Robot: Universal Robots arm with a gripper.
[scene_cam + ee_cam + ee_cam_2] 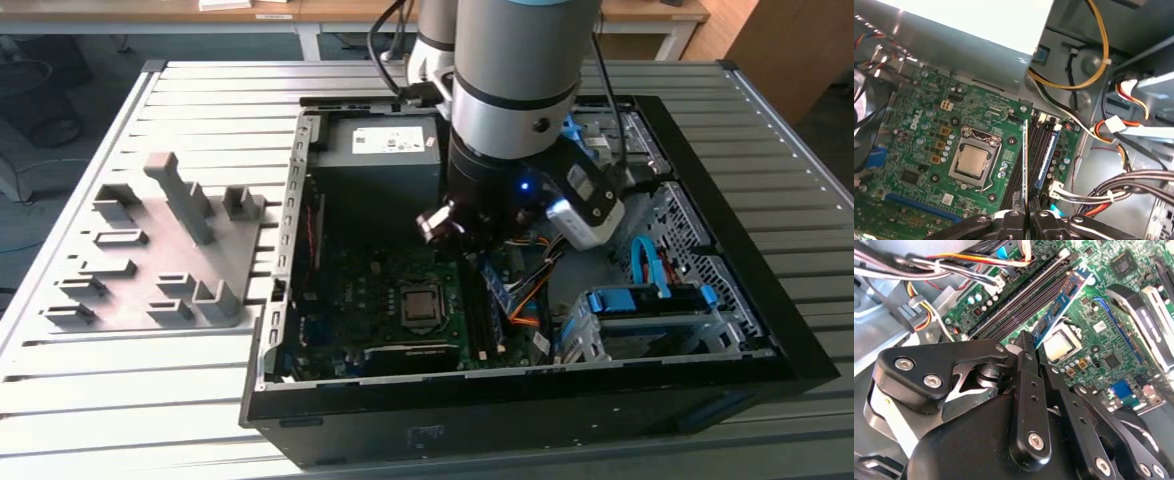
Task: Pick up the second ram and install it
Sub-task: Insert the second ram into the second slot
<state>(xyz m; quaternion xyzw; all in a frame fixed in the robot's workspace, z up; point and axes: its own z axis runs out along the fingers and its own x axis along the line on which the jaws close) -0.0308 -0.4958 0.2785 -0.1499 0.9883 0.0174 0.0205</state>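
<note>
The grey arm [514, 90] reached down into the open computer case [534, 420], which sat on a slatted metal table [134, 400]. Its dark gripper [461, 248] hung low over the green motherboard [347, 300], near the processor socket [420, 305]. A grey fixture plate [160, 250] lay beside the case, on the exterior view's left.

First wrist view: near end of the second ram [1026, 165] is buried between my fingers [1012, 221], which the picture's edge cuts off. Second wrist view: the body of my gripper [1032, 342] covers the motherboard [1099, 282] behind the jaws.
</note>
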